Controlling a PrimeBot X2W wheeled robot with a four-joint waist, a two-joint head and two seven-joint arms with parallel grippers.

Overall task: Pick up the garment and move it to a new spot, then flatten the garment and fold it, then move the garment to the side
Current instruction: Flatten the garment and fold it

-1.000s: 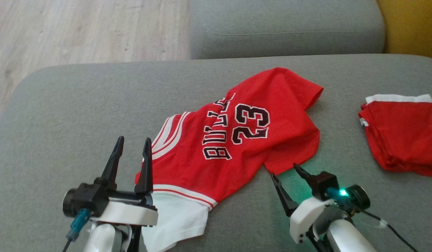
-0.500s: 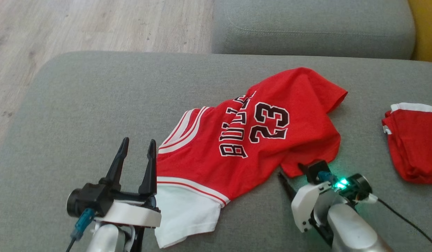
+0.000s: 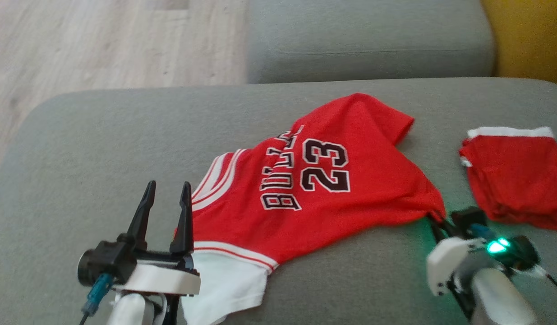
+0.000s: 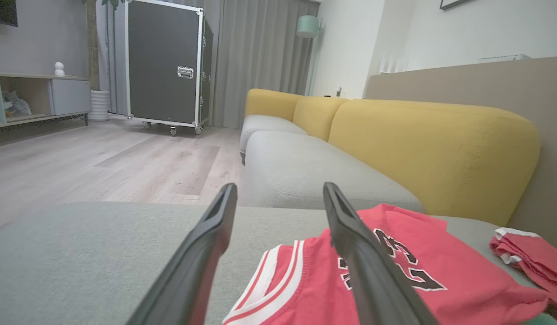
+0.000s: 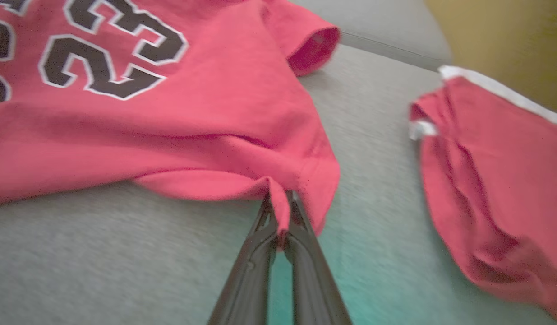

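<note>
The right tool (image 3: 437, 220), open a second ago just short of the garment's near corner, is now closed on that corner. In the right wrist view the right tool (image 5: 278, 201) shows a small pleat of red cloth pinched between its two dark fingers (image 5: 251, 271). The garment (image 3: 364, 198), a red jersey with black lettering and the number 23, lies on the grey sofa seat (image 3: 102, 153). Its near right corner, tucked in before, is now drawn out to a point toward the tool, and the cloth behind it is pulled smoother.

The left tool (image 3: 166, 186) stays open and holds nothing, its fingers upright beside the jersey's white-striped edge. A red bundle (image 3: 513, 176) with white trim lies apart from the jersey, to the right.

The grip for picking up seems made. With one corner held, the rest will likely trail when lifted.
</note>
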